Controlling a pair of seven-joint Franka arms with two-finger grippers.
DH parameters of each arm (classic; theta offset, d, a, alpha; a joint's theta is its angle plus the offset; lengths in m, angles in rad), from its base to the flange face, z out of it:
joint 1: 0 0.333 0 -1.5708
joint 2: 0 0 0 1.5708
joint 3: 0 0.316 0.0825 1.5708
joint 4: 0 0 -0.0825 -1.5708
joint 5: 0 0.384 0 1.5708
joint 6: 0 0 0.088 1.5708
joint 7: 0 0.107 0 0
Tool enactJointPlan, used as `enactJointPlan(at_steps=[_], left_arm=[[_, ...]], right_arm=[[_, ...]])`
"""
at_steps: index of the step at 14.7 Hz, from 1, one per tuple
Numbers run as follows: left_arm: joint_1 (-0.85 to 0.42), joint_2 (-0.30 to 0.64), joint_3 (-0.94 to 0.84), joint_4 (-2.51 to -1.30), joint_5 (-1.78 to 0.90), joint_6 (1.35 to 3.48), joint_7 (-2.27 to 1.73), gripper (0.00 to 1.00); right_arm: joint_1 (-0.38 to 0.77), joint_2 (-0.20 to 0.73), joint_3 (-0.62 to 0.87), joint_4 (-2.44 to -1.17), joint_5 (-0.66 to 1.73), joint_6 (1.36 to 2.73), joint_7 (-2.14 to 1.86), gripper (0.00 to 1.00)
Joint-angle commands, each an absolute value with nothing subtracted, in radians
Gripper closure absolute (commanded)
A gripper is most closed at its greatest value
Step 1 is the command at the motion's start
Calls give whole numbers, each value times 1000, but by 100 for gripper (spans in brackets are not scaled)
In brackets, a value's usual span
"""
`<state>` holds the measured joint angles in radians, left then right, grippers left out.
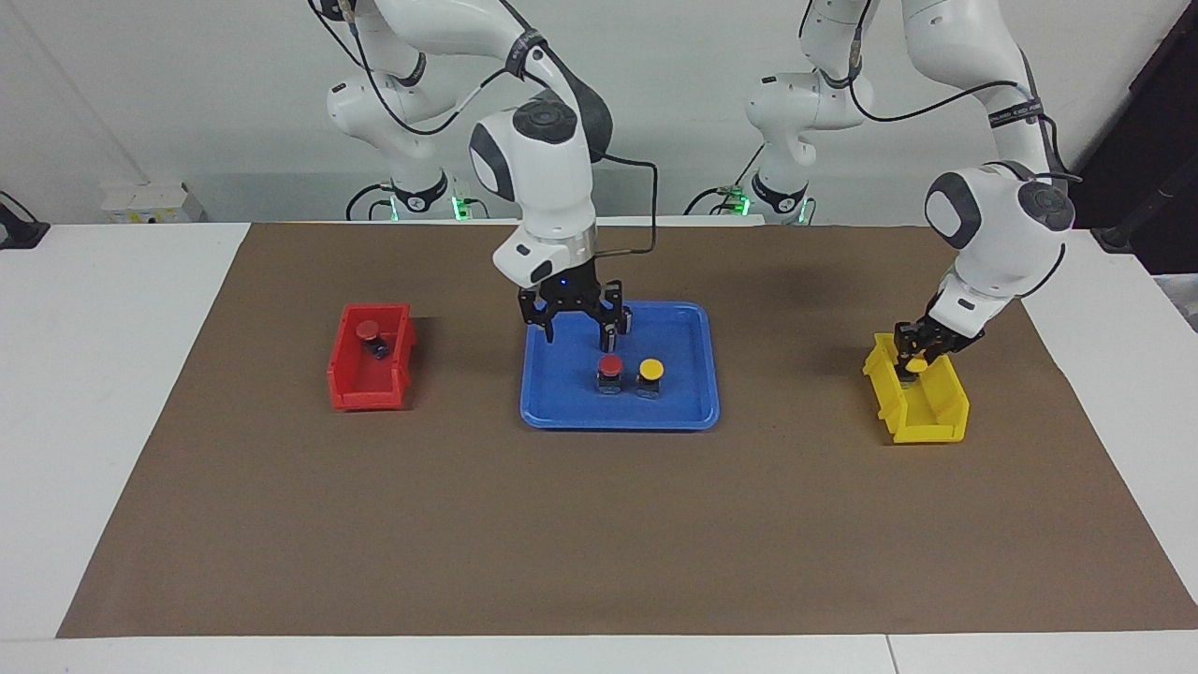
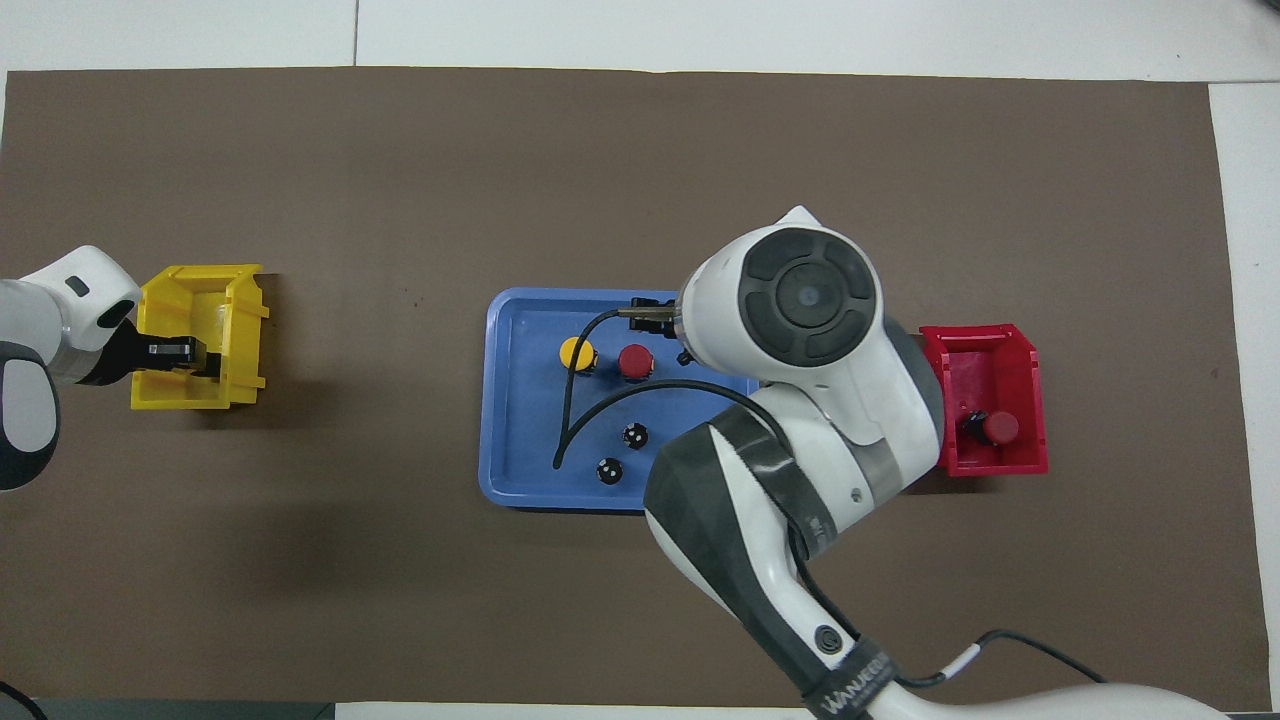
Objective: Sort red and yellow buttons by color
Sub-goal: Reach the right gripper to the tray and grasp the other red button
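Black, capless little cylinders [image 2: 634, 436], two of them, stand nearest the robots in the shallow blue plastic tray [image 2: 500, 400] at the table's middle; they are not sorting items and are judged rightly left alone. Level with them, toward the right arm's end, the open red plastic bin [image 2: 1030, 400] holds one red-capped push-button [image 2: 1000, 428]. It stands upright where it was dropped, its long axis roughly vertical, cap up and black body below. Farther out in the tray stand the second red-capped button [image 1: 610, 365] and a yellow-capped button [image 1: 650, 369], just beside each other. Both are upright on their dark bodies, axes vertical and caps facing up, which leaves the bodies free for a pinch from above. The right gripper [image 1: 577, 337] hangs over the tray near the buttons, pointing down, jaws spread wide and empty; it appears to be lining up on the red one. Toward the left arm's end, the left gripper [image 1: 913, 360] is lowered into the open yellow plastic bin [image 1: 936, 426], jaws closed on the other yellow-capped button [image 1: 918, 365]. Its cap shows just below the fingers; which way its axis points cannot be made out with confidence. Release there is judged the step in hand.
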<state>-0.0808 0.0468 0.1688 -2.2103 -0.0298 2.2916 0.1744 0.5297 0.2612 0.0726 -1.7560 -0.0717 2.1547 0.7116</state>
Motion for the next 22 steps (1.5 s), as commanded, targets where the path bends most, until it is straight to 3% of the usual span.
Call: enactJointPlan(at_steps=[1,6,8,11,13,14,16,19,22], left_arm=[[-67,28,164,-2249,-26,2333,195,35],[-67,26,166,-2102,-26,2136,193,25],[-67,12,166,-1960,-25,1951,196,0],[-81,5,163,-1737,11,1717,195,0],[-87,6,152,-1634,14,1605,184,0],[-100,5,152,-1629,12,1602,180,0],[-130,-30,149,-1737,12,1731,103,0],[-190,-43,144,-1890,12,1922,0,0],[-372,59,144,-1917,11,2063,-251,0]], right_arm=[[557,328,71,-1736,-129,2195,784,17],[597,367,69,-1784,-153,2262,787,23],[592,364,69,-1801,-161,2275,784,24],[595,362,69,-1831,-161,2307,784,33],[591,360,69,-1842,-161,2330,781,50],[586,362,69,-1836,-161,2330,782,59],[583,365,69,-1806,-160,2307,784,73],[542,333,67,-1730,-160,2177,763,73],[406,151,67,-1805,-143,2033,588,73]])
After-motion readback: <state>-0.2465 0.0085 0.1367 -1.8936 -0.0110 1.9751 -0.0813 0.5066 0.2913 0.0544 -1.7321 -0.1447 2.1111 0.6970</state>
